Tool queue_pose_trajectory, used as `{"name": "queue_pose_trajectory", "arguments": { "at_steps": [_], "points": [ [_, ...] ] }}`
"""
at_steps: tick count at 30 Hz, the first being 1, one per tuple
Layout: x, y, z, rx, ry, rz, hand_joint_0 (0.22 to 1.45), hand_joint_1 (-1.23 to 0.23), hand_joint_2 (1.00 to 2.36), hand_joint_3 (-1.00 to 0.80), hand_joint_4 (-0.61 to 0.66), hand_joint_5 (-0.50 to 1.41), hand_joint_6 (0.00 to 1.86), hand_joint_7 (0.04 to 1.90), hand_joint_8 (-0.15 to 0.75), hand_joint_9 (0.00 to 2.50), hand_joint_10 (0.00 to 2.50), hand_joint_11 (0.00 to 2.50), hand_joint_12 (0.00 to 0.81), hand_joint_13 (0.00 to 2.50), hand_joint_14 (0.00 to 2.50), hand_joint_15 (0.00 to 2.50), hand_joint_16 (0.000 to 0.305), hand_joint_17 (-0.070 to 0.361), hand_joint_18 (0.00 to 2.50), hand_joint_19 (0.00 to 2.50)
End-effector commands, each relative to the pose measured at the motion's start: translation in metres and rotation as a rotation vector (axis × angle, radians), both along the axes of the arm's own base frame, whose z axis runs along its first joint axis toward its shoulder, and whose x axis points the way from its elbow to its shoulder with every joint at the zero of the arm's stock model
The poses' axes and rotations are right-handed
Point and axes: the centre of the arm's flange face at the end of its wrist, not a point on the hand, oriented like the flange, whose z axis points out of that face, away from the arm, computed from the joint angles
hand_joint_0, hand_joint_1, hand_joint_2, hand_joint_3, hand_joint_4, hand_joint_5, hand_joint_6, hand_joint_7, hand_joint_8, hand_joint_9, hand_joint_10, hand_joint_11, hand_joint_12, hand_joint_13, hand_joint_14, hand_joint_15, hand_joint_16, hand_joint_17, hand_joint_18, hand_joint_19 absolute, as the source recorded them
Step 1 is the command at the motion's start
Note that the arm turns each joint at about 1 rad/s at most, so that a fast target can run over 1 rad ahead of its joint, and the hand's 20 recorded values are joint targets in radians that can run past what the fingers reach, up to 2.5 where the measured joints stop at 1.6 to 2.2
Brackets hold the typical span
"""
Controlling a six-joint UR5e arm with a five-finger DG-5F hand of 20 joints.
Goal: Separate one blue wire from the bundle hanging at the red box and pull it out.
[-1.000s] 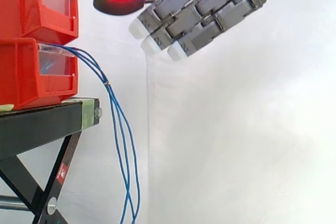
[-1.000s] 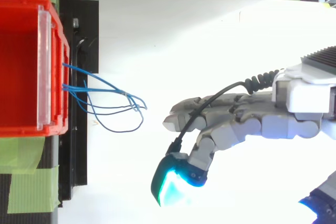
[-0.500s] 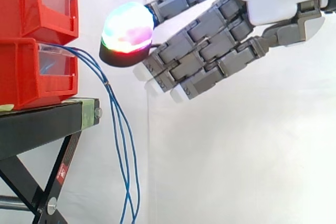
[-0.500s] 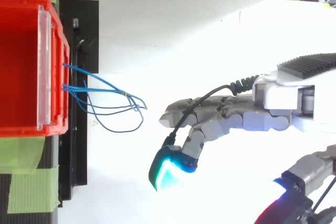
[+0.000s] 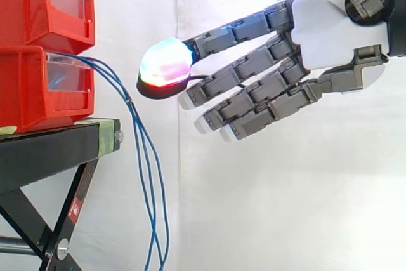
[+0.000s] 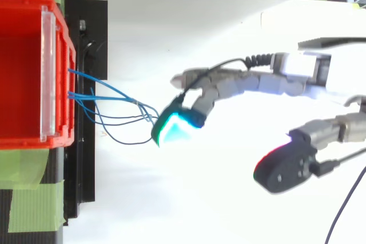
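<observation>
Behind my work is a white curtain (image 5: 285,207), and at the left a black stand (image 5: 51,147) carries red boxes (image 5: 32,11) in a stack. The blue wires (image 5: 147,176) come out of the lower red box (image 5: 25,93) and hang down together beside the stand. My hand (image 5: 330,36) is open, its fingers straight and a little spread, holding nothing. One glowing fingertip (image 6: 171,130) is just beside the wires; I cannot tell if it touches them. I judge the task is at its beginning: no wire is separated, and picking one and pulling it out are both left.
</observation>
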Motion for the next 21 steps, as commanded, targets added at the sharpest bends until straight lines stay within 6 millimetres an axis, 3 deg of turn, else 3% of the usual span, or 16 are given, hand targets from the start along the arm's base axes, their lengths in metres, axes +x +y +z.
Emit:
{"name": "queue_pose_trajectory", "arguments": {
  "at_steps": [1,18,21],
  "points": [
    [0.0,-0.003,-0.001,0.006,-0.014,-0.03,0.37,-0.29,1.0,-0.5,0.01,-0.3,0.5,0.64,0.197,0.0,0.0,0.0,0.414,0.0,0.01,0.16,0.083,0.187,0.0,0.07],
    [-0.001,-0.017,-0.001,0.075,-0.029,-0.087,0.35,-0.27,1.0,-0.5,0.01,-0.3,0.5,0.64,0.2,0.0,0.0,0.0,0.418,0.0,0.0,0.17,0.086,0.192,0.0,0.09],
    [-0.015,-0.03,-0.022,0.064,-0.006,-0.153,0.35,-0.27,1.0,-0.5,0.02,-0.3,0.5,0.65,0.2,0.0,0.0,0.0,0.419,0.0,0.0,0.18,0.086,0.192,0.0,0.1]
  ]
}}
